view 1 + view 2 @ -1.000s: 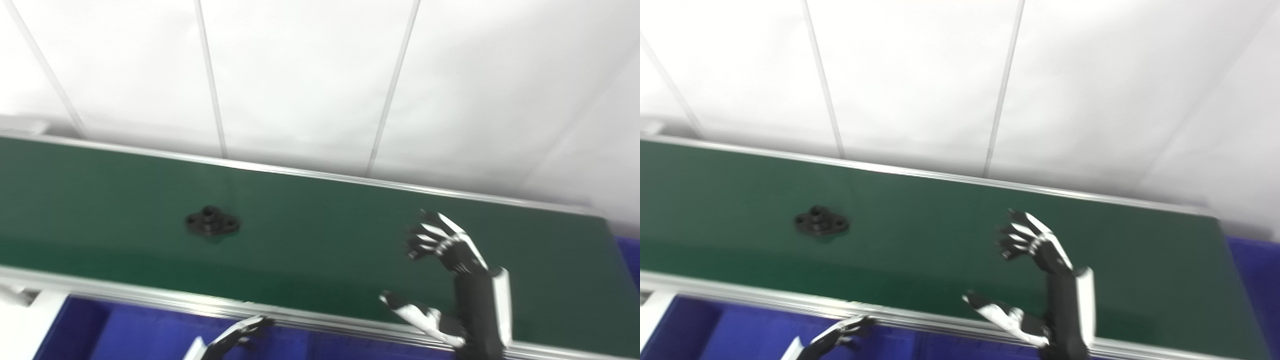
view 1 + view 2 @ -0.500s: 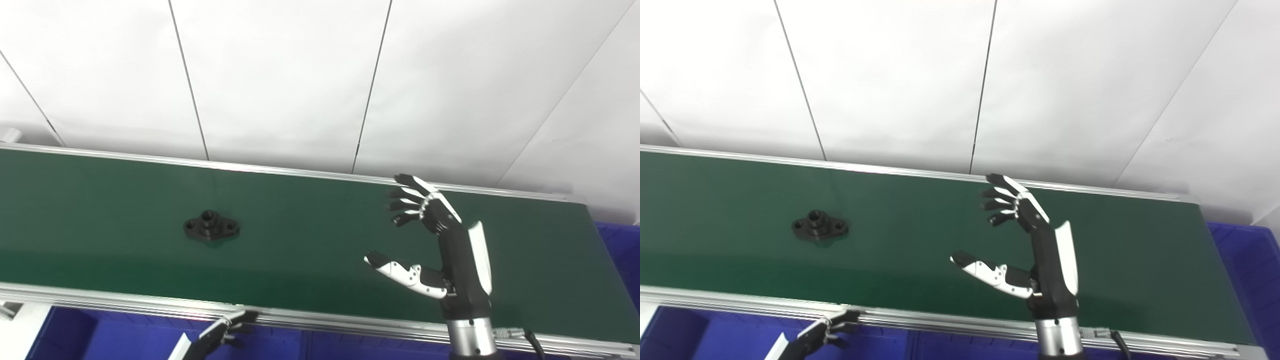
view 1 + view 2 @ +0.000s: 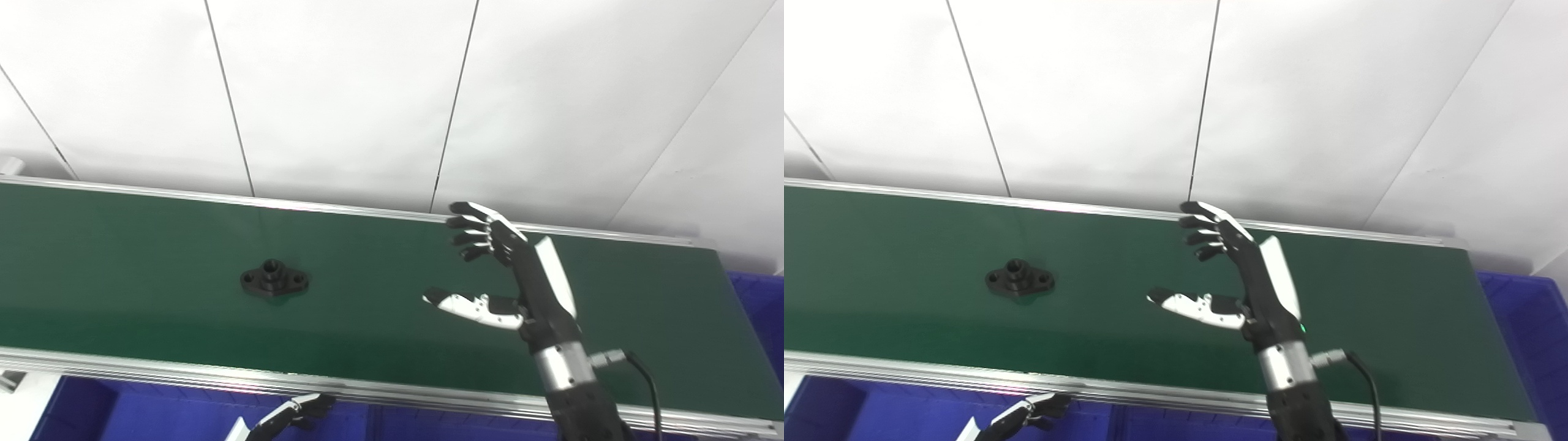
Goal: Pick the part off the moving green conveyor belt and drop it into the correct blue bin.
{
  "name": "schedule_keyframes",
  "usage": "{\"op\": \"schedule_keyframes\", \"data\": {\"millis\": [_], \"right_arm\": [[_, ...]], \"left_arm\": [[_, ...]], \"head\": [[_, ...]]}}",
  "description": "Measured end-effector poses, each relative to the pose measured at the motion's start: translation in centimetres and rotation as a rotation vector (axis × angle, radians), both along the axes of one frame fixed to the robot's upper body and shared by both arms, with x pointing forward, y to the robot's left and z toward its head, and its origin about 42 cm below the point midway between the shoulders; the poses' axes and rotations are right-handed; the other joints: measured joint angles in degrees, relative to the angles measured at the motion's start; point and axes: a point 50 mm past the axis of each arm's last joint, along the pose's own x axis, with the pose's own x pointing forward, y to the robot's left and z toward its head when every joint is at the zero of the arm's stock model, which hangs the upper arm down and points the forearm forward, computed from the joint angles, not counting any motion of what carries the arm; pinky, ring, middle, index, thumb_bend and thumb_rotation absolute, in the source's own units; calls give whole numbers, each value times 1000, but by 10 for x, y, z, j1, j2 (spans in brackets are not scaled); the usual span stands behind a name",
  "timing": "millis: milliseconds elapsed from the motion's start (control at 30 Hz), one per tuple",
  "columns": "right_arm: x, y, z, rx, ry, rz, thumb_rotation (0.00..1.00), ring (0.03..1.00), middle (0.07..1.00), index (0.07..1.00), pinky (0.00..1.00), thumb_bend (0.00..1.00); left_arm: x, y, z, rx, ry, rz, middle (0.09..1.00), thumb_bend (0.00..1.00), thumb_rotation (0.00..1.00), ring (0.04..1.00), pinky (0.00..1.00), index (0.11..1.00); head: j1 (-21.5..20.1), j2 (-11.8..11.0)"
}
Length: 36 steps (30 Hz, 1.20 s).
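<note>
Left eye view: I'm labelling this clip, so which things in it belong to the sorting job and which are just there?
Part of the job:
black part, lying on the belt
green conveyor belt
blue bin, below the near rail
right robot hand, open over the belt
left robot hand, low by the bin

Just there:
white wall panels
black cable

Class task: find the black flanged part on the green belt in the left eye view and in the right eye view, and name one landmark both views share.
Left eye view: the black part lies on the green belt, left of centre.
Right eye view: the same part sits further left in the picture.
Shared landmark: the open right hand over the belt, to the part's right.
</note>
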Motion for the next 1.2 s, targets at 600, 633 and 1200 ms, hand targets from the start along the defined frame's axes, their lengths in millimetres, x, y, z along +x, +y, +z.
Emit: {"op": "schedule_keyframes", "data": {"millis": [600,633,1200], "right_arm": [[72,55,8,-309,25,180,376,706,771,846,599,802],[75,59,7,-329,30,189,387,713,773,847,608,803],[99,91,-6,-533,94,283,412,752,807,848,652,789]], "left_arm": [[9,5,0,-25,68,-16,778,660,413,714,619,781],[9,5,0,-25,70,-21,779,662,416,716,623,782],[13,0,1,-17,70,-71,799,626,362,760,696,792]], "head": [[20,3],[21,3],[43,1]]}}
